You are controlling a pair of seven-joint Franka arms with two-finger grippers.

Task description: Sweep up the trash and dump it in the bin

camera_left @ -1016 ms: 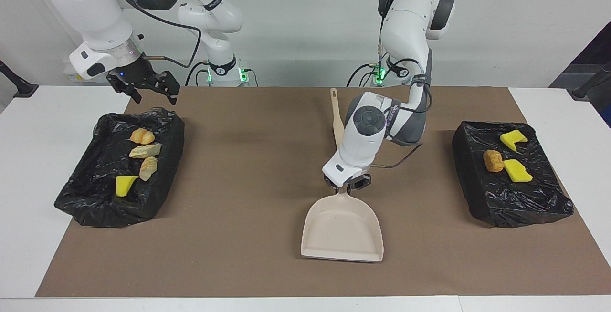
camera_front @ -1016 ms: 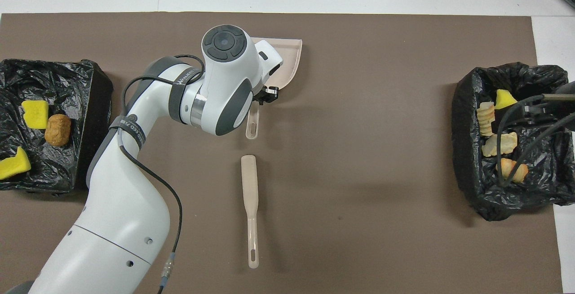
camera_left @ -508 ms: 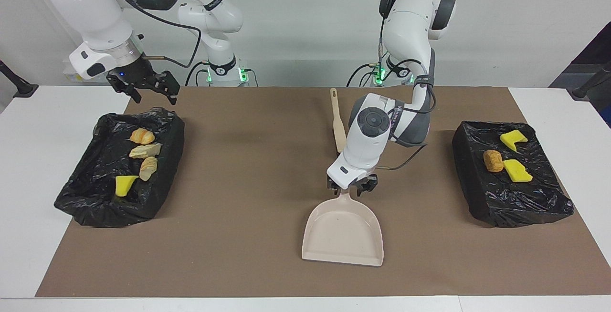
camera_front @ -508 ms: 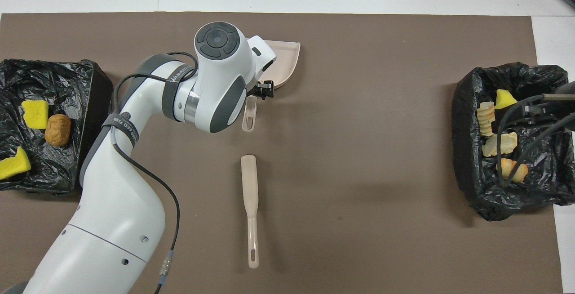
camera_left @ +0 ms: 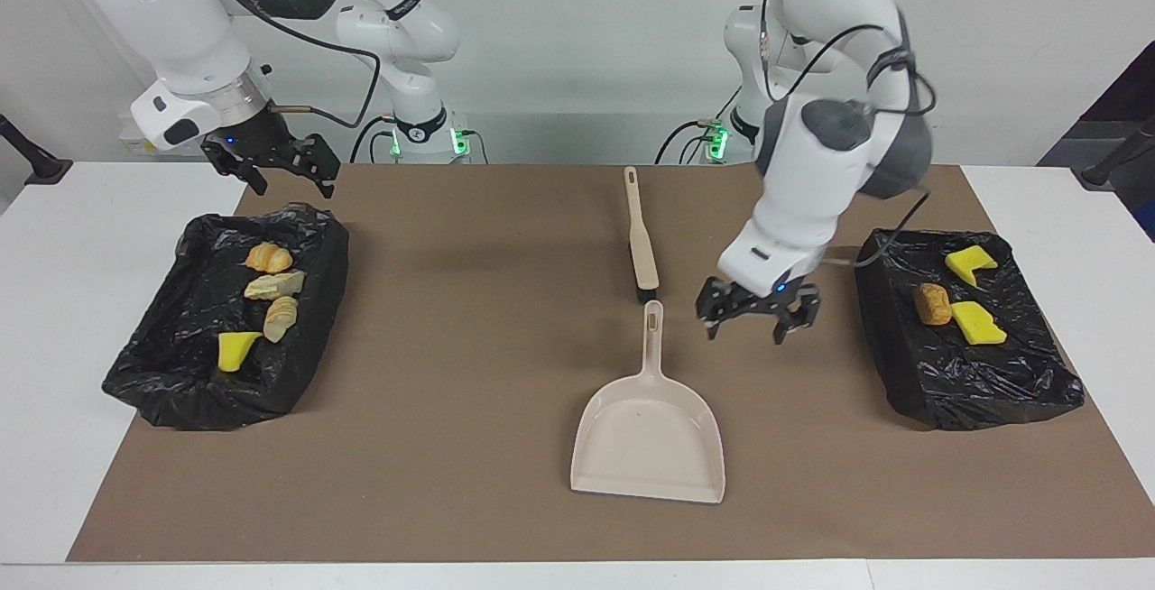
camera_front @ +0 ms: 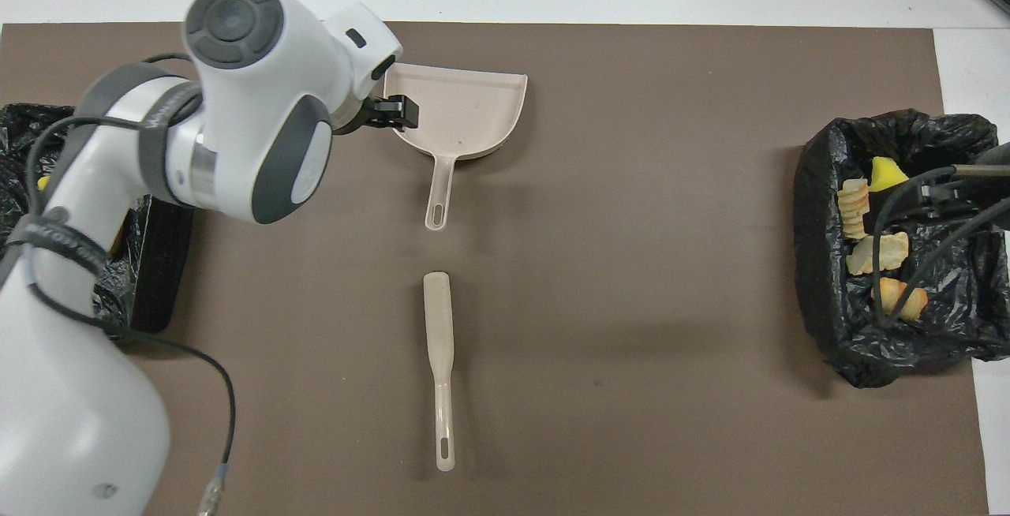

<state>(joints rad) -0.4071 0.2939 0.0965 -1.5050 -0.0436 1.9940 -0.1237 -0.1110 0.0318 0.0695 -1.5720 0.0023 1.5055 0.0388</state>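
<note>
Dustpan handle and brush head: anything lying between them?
Nothing. In the overhead view only bare brown mat separates the dustpan handle from the brush head; in the facing view the two appear to meet, with the left hand raised beside them.

A brown mat (camera_left: pixel 451 346) covers the table (camera_left: pixel 90 211) (white), carrying dustpan (camera_left: pixel 648 441), brush (camera_left: pixel 639 238), two bins (camera_left: pixel 226 328).

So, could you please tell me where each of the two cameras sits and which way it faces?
Facing view: high across the table, facing the robots; both arms show, cut off at the top, left gripper raised beside the dustpan, right gripper above a bin.
Overhead view: above the robots' end, looking steeply down; the left arm fills its corner.
Shared: dustpan, brush, both bins, seen half a turn apart.
</note>
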